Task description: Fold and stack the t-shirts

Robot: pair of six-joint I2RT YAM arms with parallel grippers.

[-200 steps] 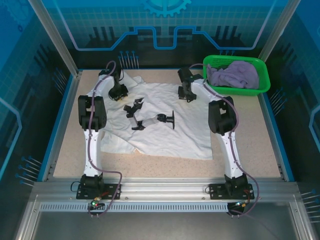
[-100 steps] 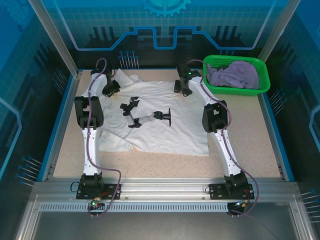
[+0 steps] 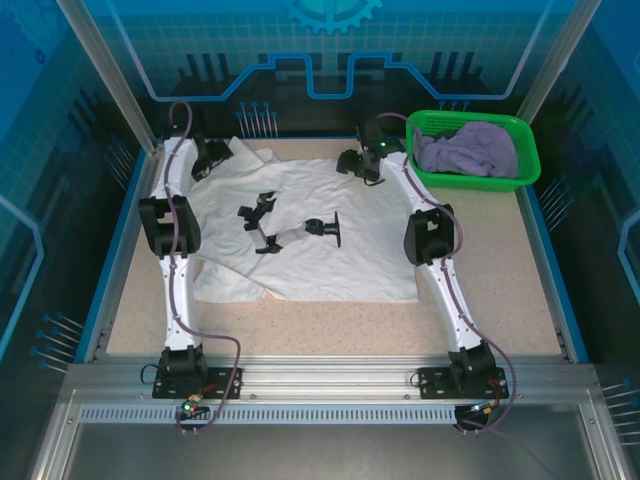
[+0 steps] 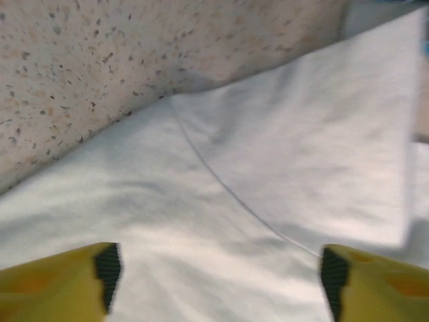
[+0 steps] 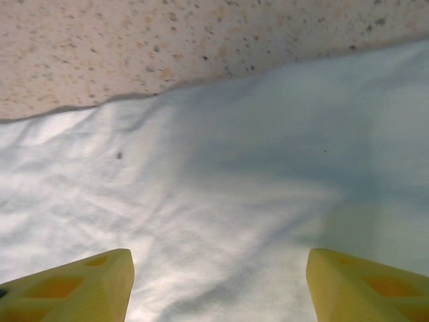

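**White shirt spread on the table, lavender shirt in the basket**

White cloth is being shown flat across the middle of the speckled table (image 3: pixel 500 270). The white t-shirt (image 3: pixel 330 265) with black prints is lying spread out there, and its back edge is reaching near the far side. The left gripper (image 3: pixel 212 155) is being held over the far left corner of this shirt. In the left wrist view its yellow fingers (image 4: pixel 60 282) are being held wide apart over a folded flap of the shirt, and nothing is being clamped. The right gripper (image 3: pixel 352 163) is being held over the far edge of the shirt, near the green basket (image 3: pixel 470 183). Its fingers (image 5: pixel 74 285) are also being held wide apart above the cloth, and nothing is being gripped. The lavender t-shirt (image 3: pixel 468 148) is lying crumpled inside the basket, at the far right corner of the table.
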